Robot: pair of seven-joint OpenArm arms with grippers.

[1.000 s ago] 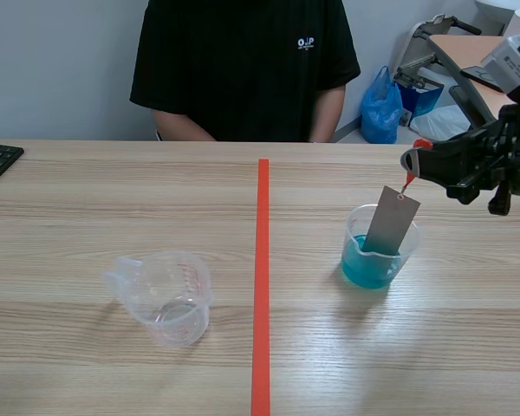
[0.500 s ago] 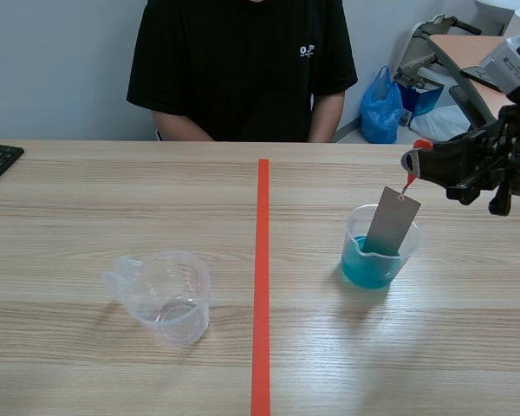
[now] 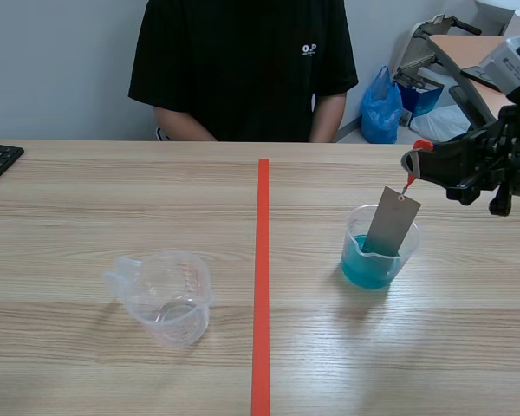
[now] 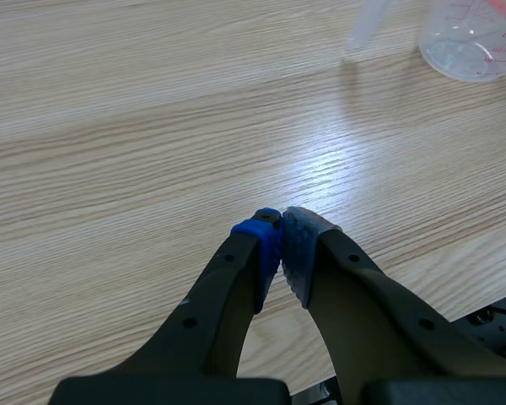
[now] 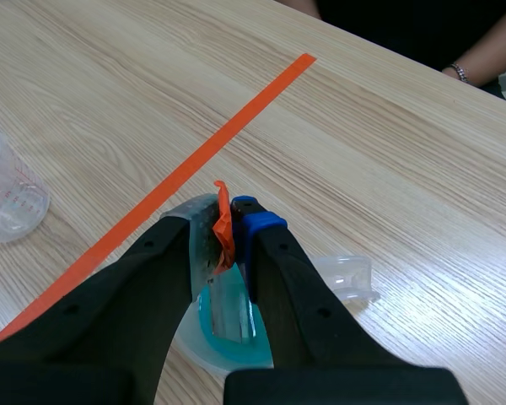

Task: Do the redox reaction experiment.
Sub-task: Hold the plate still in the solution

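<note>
Scene view: we are seeing the right gripper (image 3: 413, 161) hanging above the beaker (image 3: 379, 248), which is standing right of the orange tape line (image 3: 262, 277). A grey strip (image 3: 392, 223) is dangling from an orange tag (image 3: 410, 178) at the fingertips. Its long axis is running near upright, the top leaning toward the right arm and the lower end sitting inside the beaker, in the blue liquid (image 3: 364, 267). The empty measuring cup (image 3: 167, 296) is standing left of the line, well apart. A person (image 3: 243, 65) is sitting across the table (image 3: 87, 199). The left gripper is not showing here.

Left wrist view: we are finding the left gripper (image 4: 281, 245) closed on nothing, pads meeting, over bare table (image 4: 135, 152). The empty measuring cup (image 4: 476, 38) is lying well ahead.

Right wrist view: the right gripper (image 5: 226, 221) is pinching the orange tag (image 5: 222, 215) between its pads. The grey strip (image 5: 228, 305) is hanging straight under it into the beaker (image 5: 341, 277).
</note>
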